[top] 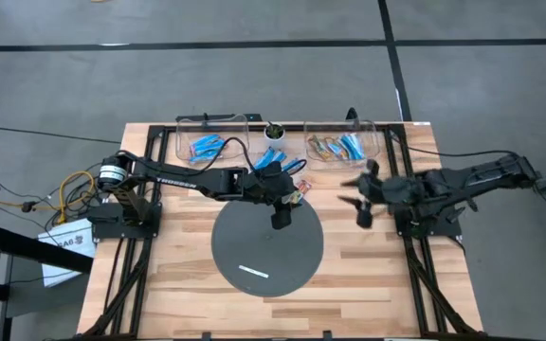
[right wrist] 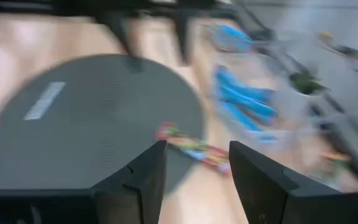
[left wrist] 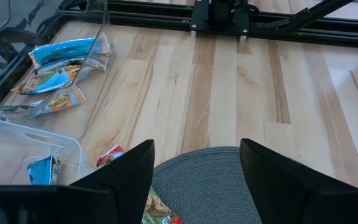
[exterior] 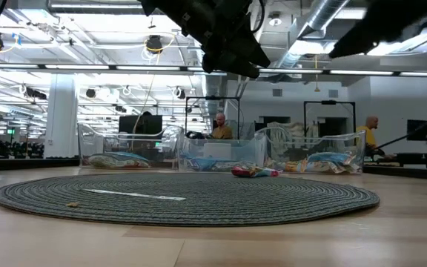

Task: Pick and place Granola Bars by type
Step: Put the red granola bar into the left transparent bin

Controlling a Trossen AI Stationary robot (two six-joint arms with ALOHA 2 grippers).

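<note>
The left end effector (top: 280, 219) hung open and empty over the round woven mat's (top: 254, 248) far edge. A foil-wrapped Granola Bar (top: 297, 193) lay beside it, half on the mat and half on the wooden table (top: 368, 275). The right end effector (top: 356, 202), also open, held nothing.

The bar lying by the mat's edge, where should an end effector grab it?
Take the bar across its narrow width near the middle, coming straight down. It lies flat, half on the mat, with the middle bin close behind, so a side approach looks cramped.

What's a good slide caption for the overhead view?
Open left gripper over the round mat, near a granola bar at its edge; right gripper open alongside.
</note>
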